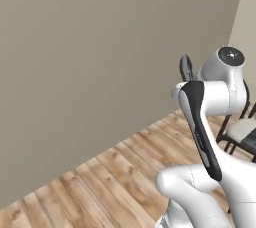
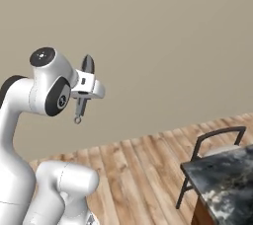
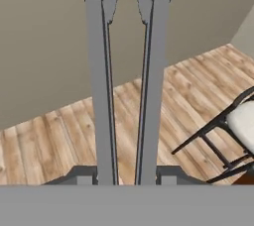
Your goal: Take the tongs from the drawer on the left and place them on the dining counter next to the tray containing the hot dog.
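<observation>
Plain beige wall (image 1: pixel 100 62), wood-plank floor (image 2: pixel 143 165), black-framed chair (image 3: pixel 233 131) with pale seat

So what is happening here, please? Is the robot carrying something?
Yes. The robot's gripper is closed on the tongs; in the hand view their two long grey arms run up from between the fingertips. The arm is raised in front of a plain beige wall, over a wooden floor. A corner of the dining counter shows at the lower right of the right base view, with a chair beside it. The tongs are not yet on the counter.

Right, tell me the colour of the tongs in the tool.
Plain grey metal; the tongs, gripped in the tool, show best in the hand view.
</observation>
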Robot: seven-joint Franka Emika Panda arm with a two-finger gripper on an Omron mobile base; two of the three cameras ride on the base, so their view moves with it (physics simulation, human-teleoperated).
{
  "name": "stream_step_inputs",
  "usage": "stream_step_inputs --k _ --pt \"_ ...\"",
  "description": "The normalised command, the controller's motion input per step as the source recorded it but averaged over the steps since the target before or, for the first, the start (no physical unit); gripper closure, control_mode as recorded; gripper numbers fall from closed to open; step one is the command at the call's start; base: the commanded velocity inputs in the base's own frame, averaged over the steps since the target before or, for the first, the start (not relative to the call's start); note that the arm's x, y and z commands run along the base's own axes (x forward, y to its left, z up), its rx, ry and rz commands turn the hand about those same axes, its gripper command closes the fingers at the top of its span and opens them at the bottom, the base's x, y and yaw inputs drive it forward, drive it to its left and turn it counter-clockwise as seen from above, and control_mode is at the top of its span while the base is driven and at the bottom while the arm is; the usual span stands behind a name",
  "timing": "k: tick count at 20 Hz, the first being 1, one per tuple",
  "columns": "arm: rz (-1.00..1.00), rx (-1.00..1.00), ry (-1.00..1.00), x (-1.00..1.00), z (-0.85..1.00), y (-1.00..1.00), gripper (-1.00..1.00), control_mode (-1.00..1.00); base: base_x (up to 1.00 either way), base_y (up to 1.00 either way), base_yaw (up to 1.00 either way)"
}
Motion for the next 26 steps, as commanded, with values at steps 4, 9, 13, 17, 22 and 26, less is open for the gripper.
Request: stream_step_inputs --k 4,9,13,17,22,26 --pt "0.0 0.0 0.0 0.0 0.0 0.0 1.0 1.0 0.23 0.54 -0.47" --pt "0.0 0.0 0.0 0.0 0.0 0.0 1.0 1.0 0.23 0.56 -0.46" --pt "0.0 0.0 0.0 0.0 0.0 0.0 1.0 1.0 0.43 0.62 -0.44" --pt "0.0 0.0 0.0 0.0 0.0 0.0 1.0 1.0 0.5 0.74 -0.46" --pt "0.0 0.0 0.0 0.0 0.0 0.0 1.0 1.0 0.43 0.75 -0.49" --pt "0.0 0.0 0.0 0.0 0.0 0.0 1.0 1.0 0.5 0.74 -0.5"
